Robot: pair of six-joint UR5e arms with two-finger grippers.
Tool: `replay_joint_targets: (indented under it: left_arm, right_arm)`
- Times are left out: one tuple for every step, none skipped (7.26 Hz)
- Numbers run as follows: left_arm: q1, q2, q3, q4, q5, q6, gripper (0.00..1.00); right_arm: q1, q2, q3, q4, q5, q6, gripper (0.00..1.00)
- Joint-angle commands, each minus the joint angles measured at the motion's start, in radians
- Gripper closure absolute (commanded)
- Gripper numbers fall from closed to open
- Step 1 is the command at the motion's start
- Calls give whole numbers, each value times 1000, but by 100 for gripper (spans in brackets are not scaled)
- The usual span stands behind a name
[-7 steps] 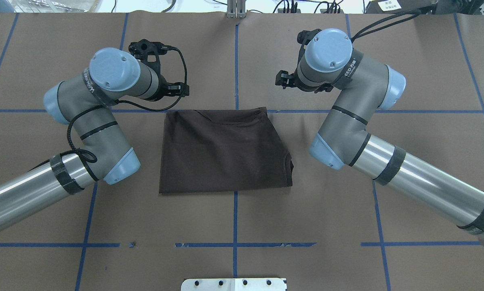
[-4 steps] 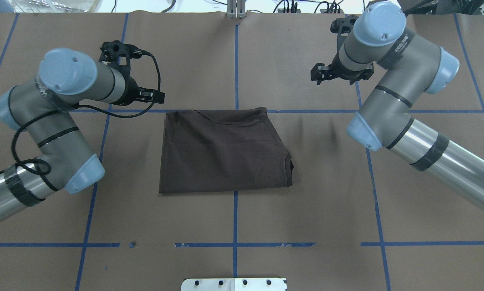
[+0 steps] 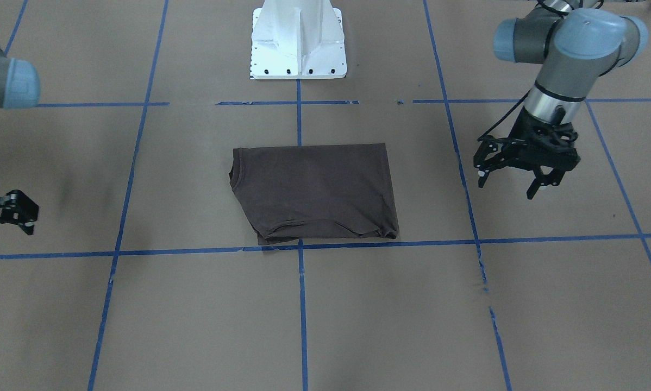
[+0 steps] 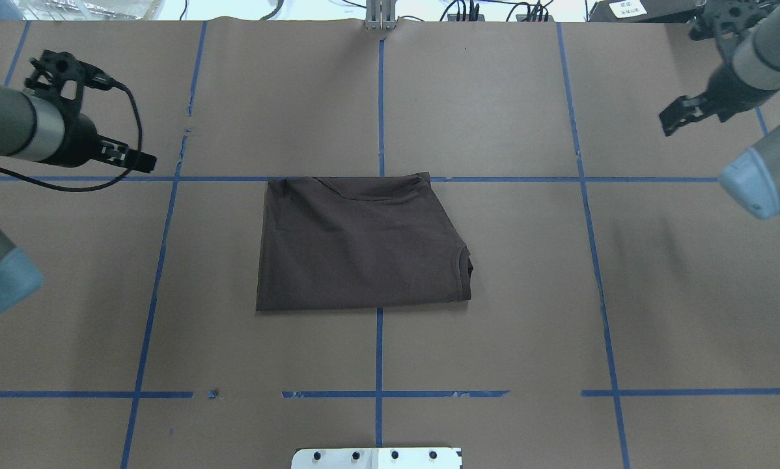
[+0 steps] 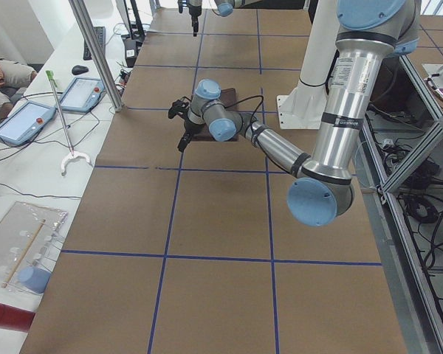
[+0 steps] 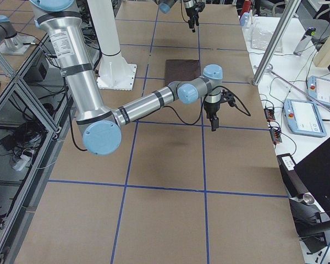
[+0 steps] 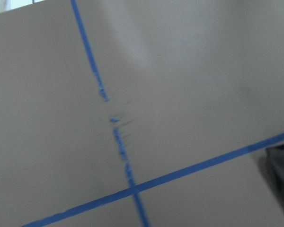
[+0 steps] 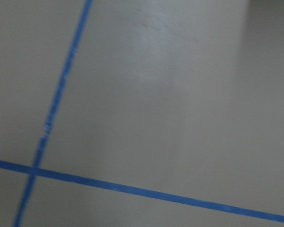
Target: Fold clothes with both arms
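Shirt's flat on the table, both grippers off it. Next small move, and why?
Probably park: ease the left gripper and right gripper outward, no re-grasp. The T-shirt lies as a compact folded rectangle, collar at one edge; the left gripper is open and empty, and both hang well clear of the cloth. Nothing visible seems to need another fold.

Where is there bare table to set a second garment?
Bare paper flanks the folded T-shirt on both sides, out to the left gripper and right gripper, and runs between it and the white base. Only the centre is taken.
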Motion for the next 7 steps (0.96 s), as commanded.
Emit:
replay_joint_targets:
  left_arm:
    - [-217, 157, -60, 3, -164, 320, 0]
    - [-301, 214, -45, 6, -223, 398, 0]
    - [-349, 254, -4, 6, -247, 397, 0]
    - [-388, 273, 56, 11, -270, 394, 0]
    - [-494, 303, 105, 5, -304, 406, 0]
    - [-533, 308, 106, 74, -402, 412, 0]
    - [-540, 310, 106, 197, -436, 432, 0]
  right_arm:
    - [218, -185, 15, -7, 103, -342, 0]
    - [257, -280, 18, 4, 116, -377, 0]
    - [266, -366, 1, 5, 105, -374, 0]
    - [297, -400, -5, 8, 118, -368, 0]
    - [312, -419, 33, 2, 162, -359, 0]
    - [317, -422, 80, -48, 188, -357, 0]
    - [317, -422, 135, -82, 196, -318, 0]
